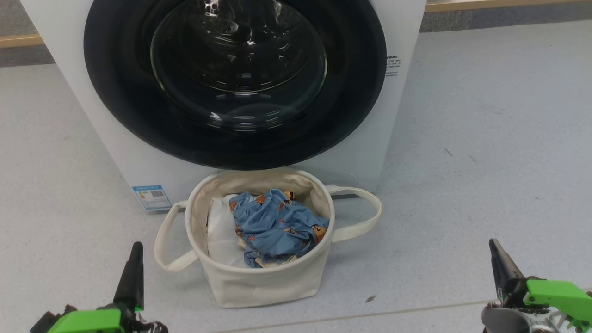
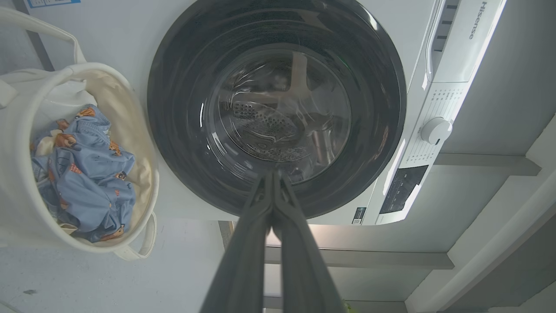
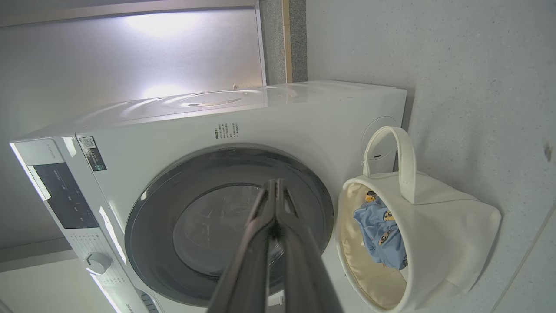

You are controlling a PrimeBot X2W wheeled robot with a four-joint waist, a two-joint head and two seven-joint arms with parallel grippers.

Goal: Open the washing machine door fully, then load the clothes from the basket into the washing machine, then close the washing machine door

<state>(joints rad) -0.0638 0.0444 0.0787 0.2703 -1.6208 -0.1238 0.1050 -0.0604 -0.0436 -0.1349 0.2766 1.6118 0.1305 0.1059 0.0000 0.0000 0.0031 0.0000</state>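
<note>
The white washing machine (image 1: 138, 152) stands ahead, its round black-rimmed door (image 1: 236, 78) flat against the front, shut. In front of it on the floor sits the cream basket (image 1: 259, 277) with the light blue bear-print clothes (image 1: 277, 226) inside, beside a white liner cloth. My left gripper (image 1: 135, 247) is at the lower left, shut and empty, well short of the basket. My right gripper (image 1: 493, 244) is at the lower right, shut and empty. The left wrist view shows the door (image 2: 278, 108), the basket (image 2: 17, 174) and the clothes (image 2: 87, 174); the right wrist view shows the door (image 3: 230, 221) and the basket (image 3: 447, 243).
Grey speckled floor (image 1: 485, 162) spreads on both sides of the machine. A wooden skirting strip (image 1: 508, 5) runs along the wall behind. The machine's control panel and dial (image 2: 435, 130) sit above the door. The basket's loop handles (image 1: 365, 208) stick out to either side.
</note>
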